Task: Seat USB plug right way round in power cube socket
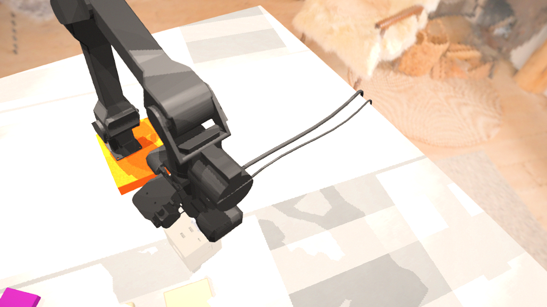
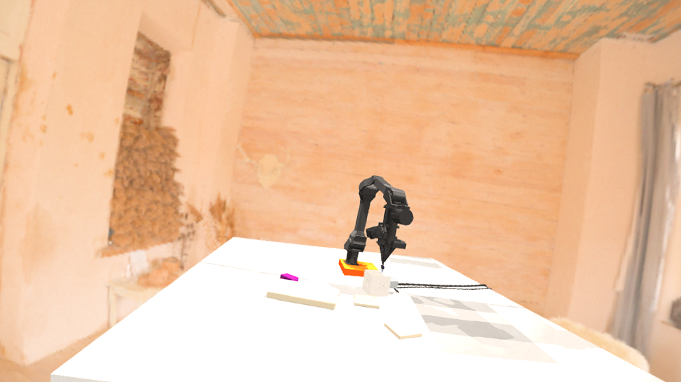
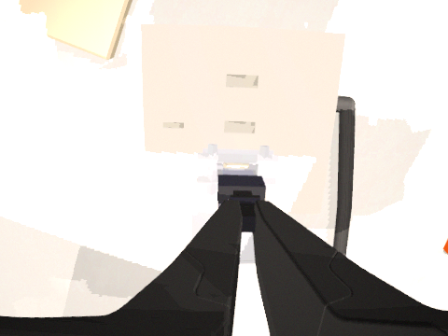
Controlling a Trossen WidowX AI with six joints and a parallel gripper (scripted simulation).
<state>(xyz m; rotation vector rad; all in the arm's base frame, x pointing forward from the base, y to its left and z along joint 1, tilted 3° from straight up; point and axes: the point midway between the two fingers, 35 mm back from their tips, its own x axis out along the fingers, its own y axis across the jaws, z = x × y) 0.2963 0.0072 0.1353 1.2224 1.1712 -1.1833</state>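
The power cube (image 1: 191,251) (image 2: 375,284) (image 3: 187,70) stands pale on the table. Empty slots show in its top in the wrist view. My gripper (image 2: 382,266) (image 3: 245,215) points down over the top and is shut on the USB plug (image 3: 241,183), by its dark body. Just beyond the dark body, the wrist view shows pale metallic parts with a gold strip; glare blurs their outline. I cannot tell how deep the plug sits or whether its tip is clear of the socket. The top view has the fingertips hidden behind the arm.
Black cables (image 1: 298,139) (image 2: 439,285) (image 3: 345,177) run from beside the cube to the table edge. A pale yellow tile (image 1: 187,298) (image 2: 366,302) (image 3: 89,28), a long cream block (image 2: 302,297), another tile (image 2: 402,331) and a magenta block (image 1: 18,299) (image 2: 289,277) lie around.
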